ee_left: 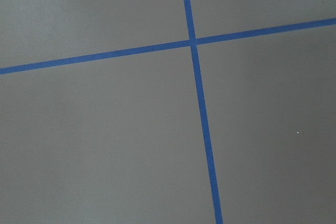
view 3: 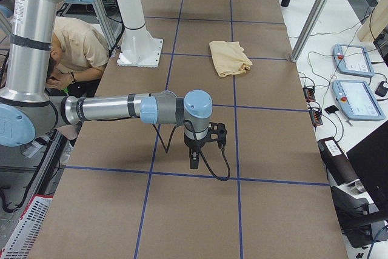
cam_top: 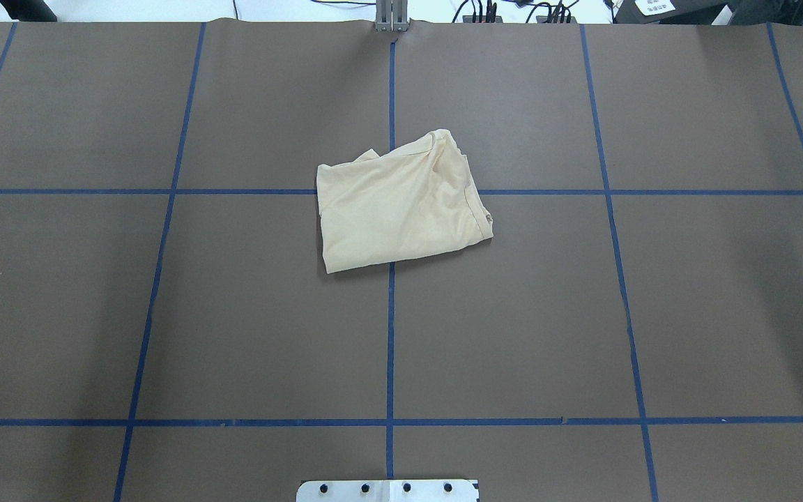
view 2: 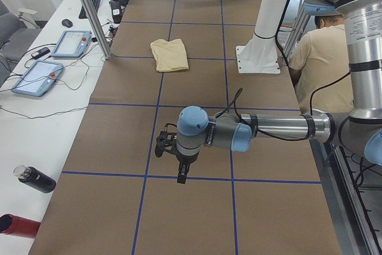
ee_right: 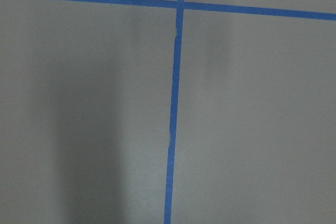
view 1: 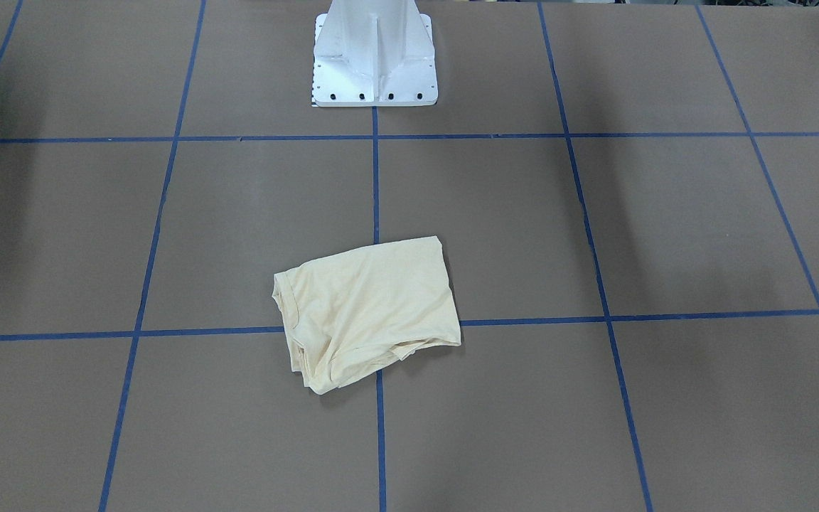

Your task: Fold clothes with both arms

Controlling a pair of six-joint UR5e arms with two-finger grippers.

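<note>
Around the white pedestal, which I use as my landmark, the brown table spreads wide, ruled into large squares by blue tape lines.

Off to the pedestal's left, well out toward the table's end, the left arm reaches level over the table with its wrist turned down. Off to the pedestal's right, likewise well out, the right arm holds the same pose. Behind the pedestal, past the table's edge, a person in a tan shirt sits bent forward.

Straight out in front of the pedestal, well apart from it and from both arms, the pale cream-yellow T-shirt lies on the table. It is folded into a rough, slightly rumpled rectangle that covers a crossing of two tape lines. Its neckline edge sits on the side toward the robot's right.

The left hand hangs pointing down well above the table, beside a tape line. The right hand hangs the same way on its own side of the pedestal. I get each of them only from a side camera, so I cannot tell whether the fingers are apart or together. Each wrist camera gives me only brown table with a tape crossing.

Across the table from the pedestal, on a white bench, lie two teach pendants, and further along that bench a black bottle.
</note>
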